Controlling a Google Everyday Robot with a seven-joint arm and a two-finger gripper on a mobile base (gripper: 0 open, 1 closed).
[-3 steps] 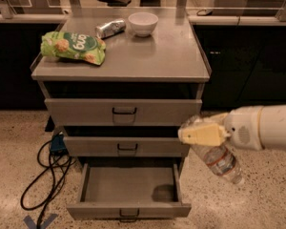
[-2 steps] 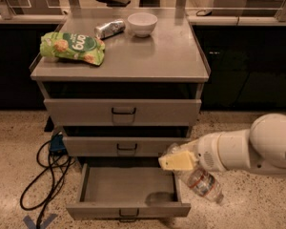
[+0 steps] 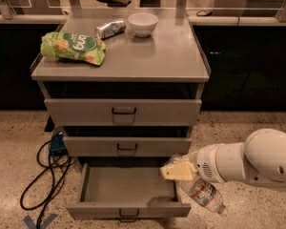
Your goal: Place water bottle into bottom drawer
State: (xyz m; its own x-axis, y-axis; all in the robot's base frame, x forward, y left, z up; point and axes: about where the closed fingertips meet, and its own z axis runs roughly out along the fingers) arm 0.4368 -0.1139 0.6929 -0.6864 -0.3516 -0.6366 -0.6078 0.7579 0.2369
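Observation:
The grey cabinet's bottom drawer (image 3: pixel 128 209) is pulled open; its shallow tray shows bare metal inside. My gripper (image 3: pixel 177 171) comes in from the right on a white arm and is shut on the water bottle (image 3: pixel 203 194), a clear crinkly bottle with a white-and-red label. The bottle hangs tilted, its lower end down to the right, at the drawer's right front corner, partly over the right wall. The bottle's upper end is hidden behind the yellowish fingers (image 3: pixel 181 172).
Two upper drawers (image 3: pixel 124 111) are closed. On the cabinet top (image 3: pixel 171 56) lie a green snack bag (image 3: pixel 72 46), a silver can (image 3: pixel 109 28) on its side and a white bowl (image 3: pixel 143 23). Black cables (image 3: pixel 47 171) trail on the floor at the left.
My arm has moved left and lower with the bottle, from beside the cabinet's right side to the open bottom drawer's right edge. The view has not shifted.

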